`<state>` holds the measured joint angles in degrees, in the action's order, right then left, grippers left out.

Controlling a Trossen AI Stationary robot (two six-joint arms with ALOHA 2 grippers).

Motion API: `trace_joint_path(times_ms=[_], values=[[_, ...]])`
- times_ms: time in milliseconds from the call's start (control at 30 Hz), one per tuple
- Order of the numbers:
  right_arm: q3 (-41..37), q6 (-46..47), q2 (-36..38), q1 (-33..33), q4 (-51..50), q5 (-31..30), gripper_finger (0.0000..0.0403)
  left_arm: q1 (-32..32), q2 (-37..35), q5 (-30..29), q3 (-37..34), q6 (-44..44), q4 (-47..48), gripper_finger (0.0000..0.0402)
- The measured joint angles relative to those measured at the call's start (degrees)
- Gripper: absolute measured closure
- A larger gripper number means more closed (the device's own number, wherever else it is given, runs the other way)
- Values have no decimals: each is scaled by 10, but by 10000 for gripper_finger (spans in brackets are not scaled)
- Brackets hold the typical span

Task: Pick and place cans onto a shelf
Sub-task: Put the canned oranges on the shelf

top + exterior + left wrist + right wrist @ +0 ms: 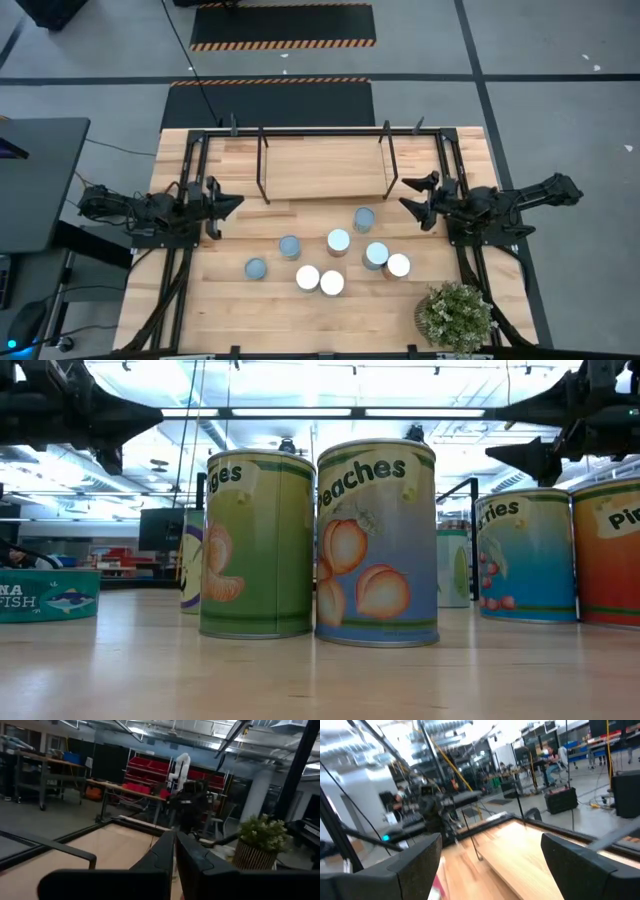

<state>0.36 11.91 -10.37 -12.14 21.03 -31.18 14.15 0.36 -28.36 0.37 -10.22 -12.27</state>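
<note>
Closest to the front edge of the light wooden desk [220, 300] there's a small bushy green potted plant in a ribbed pot [455, 315], off at the right corner. Just behind that line sit the eight cans, all upright in a loose cluster in the middle: two white-topped cans [319, 280] touching each other at the front, a blue-grey-topped can [256, 268] to their left and another [289, 247] a bit further back. On the right, a white-topped can with an orange side [398, 265] sits right against a blue-grey one [376, 255], with one more white top [339, 241] and a blue-grey top [364, 219] behind them. From desk level you can read the green orange-slices can [257, 545] and the peaches can [377, 543], side by side and touching.

Further back, the left gripper [228, 203] hangs over the left side of the desk, fingers pressed together, holding nothing. The right gripper [412, 195] mirrors it on the right, fingers spread wide, also empty.

Farthest back is the light-wood shelf with thin black metal posts [325, 168], no cans on it
</note>
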Motion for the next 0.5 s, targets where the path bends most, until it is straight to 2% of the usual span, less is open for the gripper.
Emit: trace_joint_path(times_ms=[133,267,500], values=[[0,0,0,0,17,19,54,0,0,27,0,-38,-34,376],[0,26,0,-1,32,42,54,-3,0,121,0,-39,-53,376],[0,73,0,0,65,34,54,-6,11,178,2,-87,-48,377]])
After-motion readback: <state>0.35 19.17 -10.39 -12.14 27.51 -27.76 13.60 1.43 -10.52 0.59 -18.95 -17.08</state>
